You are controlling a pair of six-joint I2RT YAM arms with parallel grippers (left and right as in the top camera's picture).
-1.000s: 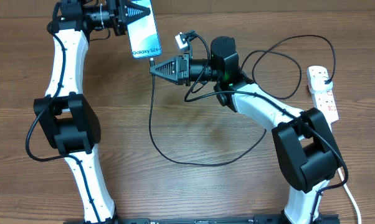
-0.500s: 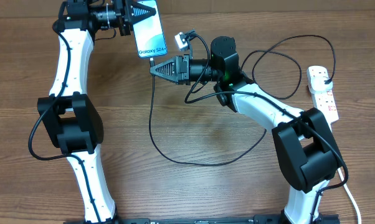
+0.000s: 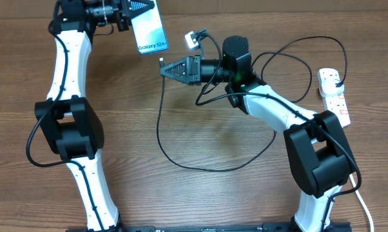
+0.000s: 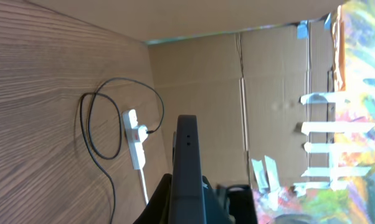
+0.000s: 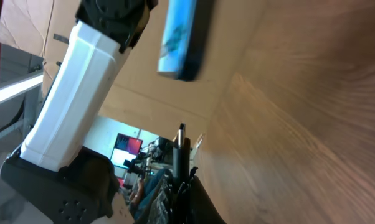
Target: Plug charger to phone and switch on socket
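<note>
My left claw [image 3: 137, 6] pinches the phone [image 3: 149, 29], now drawn up-left. My right claw [image 3: 164, 67] pinches the charger [image 3: 159, 109] tip, just below-right of its port. Gap wider, unplugged: realign. Socket [image 3: 334, 98] lies far right, untouched.

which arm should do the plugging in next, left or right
Right. The right fingers are shut on the charger with its plug tip sticking out close to the phone. The left fingers only hold the phone up off the table.
</note>
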